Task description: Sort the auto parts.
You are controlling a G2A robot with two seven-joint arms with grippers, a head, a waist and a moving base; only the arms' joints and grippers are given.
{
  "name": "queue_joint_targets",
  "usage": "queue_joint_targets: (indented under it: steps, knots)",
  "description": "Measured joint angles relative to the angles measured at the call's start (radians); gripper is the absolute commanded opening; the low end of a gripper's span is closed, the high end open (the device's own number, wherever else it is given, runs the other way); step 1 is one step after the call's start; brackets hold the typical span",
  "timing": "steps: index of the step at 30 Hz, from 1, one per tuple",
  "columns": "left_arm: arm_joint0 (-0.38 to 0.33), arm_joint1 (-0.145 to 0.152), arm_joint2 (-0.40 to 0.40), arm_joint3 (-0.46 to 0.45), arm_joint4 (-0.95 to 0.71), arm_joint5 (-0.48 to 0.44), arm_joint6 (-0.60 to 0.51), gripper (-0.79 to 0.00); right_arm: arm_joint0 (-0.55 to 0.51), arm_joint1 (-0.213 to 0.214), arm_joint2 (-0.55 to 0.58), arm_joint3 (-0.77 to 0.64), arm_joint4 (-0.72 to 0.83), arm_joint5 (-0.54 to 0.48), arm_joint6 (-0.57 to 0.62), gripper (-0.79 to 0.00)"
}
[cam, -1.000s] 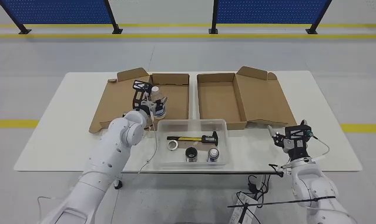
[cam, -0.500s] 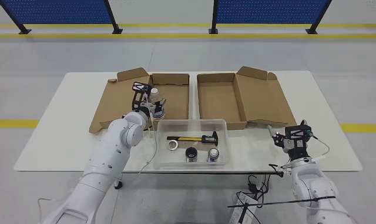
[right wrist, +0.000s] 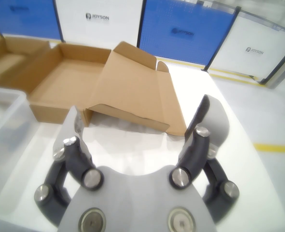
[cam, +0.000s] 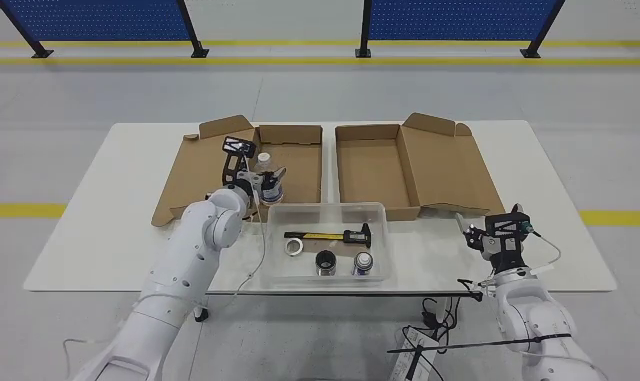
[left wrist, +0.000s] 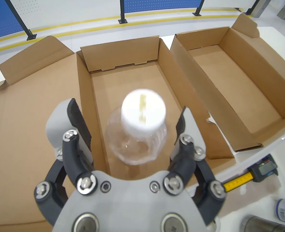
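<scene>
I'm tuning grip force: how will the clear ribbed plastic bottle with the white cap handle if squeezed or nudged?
The clear ribbed plastic bottle looks empty, so probably light and easily tipped inside the brown cardboard box. Its see-through wall may dent under hard squeezing. Round, it could roll.

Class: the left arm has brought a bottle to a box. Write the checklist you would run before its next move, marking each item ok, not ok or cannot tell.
1. Left gripper open, fingers apart from the bottle: ok.
2. Bottle inside the left box: ok.
3. Bottle at rest and upright: cannot tell; it looks blurred.
4. Right box open for other parts: ok.
5. Right gripper open, holding nothing: ok.
6. Bin emptied: not ok; the caliper and other parts lie in it.
</scene>
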Motion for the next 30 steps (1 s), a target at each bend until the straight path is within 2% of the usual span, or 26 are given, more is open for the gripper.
queue_joint_targets:
  steps: [10, 16, 20, 23, 30]
  knots:
    - [0.058, 0.012, -0.054, -0.179, 0.031, -0.003, -0.023, 0.000, 0.000, 0.000, 0.000, 0.000, 0.000, 0.000, 0.000, 0.000]
    - [0.107, 0.023, -0.085, -0.352, 0.043, -0.045, -0.083, 0.000, 0.000, 0.000, 0.000, 0.000, 0.000, 0.000, 0.000, 0.000]
    - [0.133, 0.034, -0.083, -0.468, 0.089, -0.160, -0.174, 0.000, 0.000, 0.000, 0.000, 0.000, 0.000, 0.000, 0.000, 0.000]
    - [0.152, 0.039, -0.081, -0.530, 0.059, -0.229, -0.250, 0.000, 0.000, 0.000, 0.000, 0.000, 0.000, 0.000, 0.000, 0.000]
    - [0.166, 0.046, -0.061, -0.604, -0.070, -0.332, -0.468, 0.000, 0.000, 0.000, 0.000, 0.000, 0.000, 0.000, 0.000, 0.000]
